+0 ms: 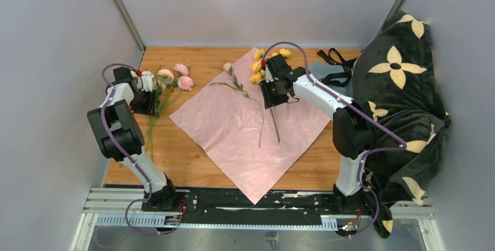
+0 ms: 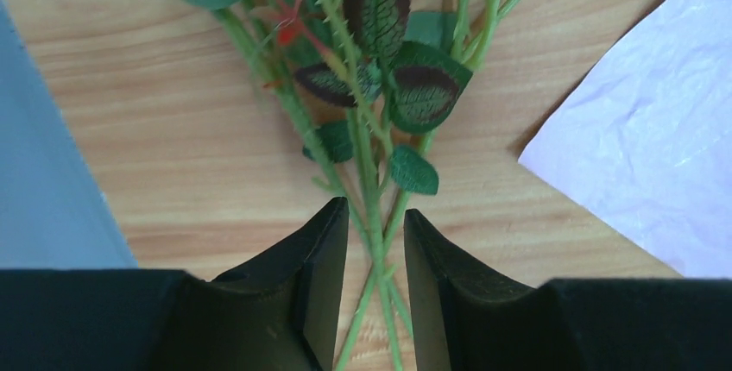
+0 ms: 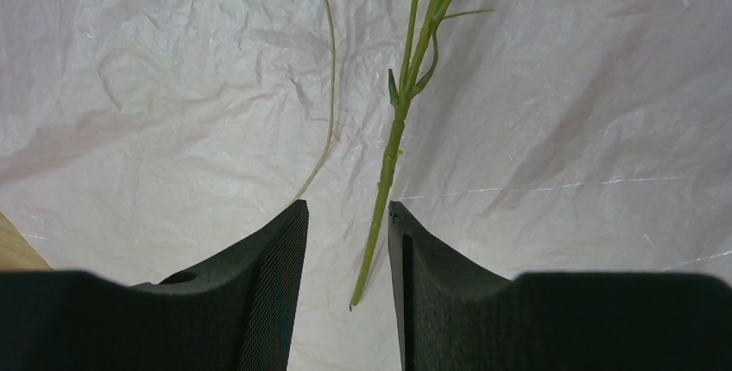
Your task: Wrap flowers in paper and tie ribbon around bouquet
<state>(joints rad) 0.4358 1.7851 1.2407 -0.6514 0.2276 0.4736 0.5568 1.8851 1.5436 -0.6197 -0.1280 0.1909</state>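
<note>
The step in hand is gathering the flowers onto the sheet; no wrapping or tying has begun. The large, thin, crinkly paper point(image 1: 233, 134), pale pink face up, lies flat as a diamond on the wooden table point(image 1: 192, 166). Off its left corner, the left gripper point(image 2: 374, 211) has its jaws narrowed around the thorny green stems point(image 2: 367, 155) of the pink and white blooms point(image 1: 175, 76), a gap showing, not pinching. The right gripper point(image 3: 345, 207) is over the sheet, jaws apart astride the lower end of the green stem point(image 3: 393, 138) of the yellow blooms point(image 1: 257, 67), which lie at the far corner. A loose sprig with a pale bud point(image 1: 233, 82) lies on the paper between the two bunches.

The next move likely calls for the left jaws to close fully and carry that bunch beside the yellow one, stems aligned. The long, narrow black ribbon point(image 1: 334, 58) lies at the far right, beside a black blanket with cream flower shapes point(image 1: 397, 87). Grey walls enclose the table.
</note>
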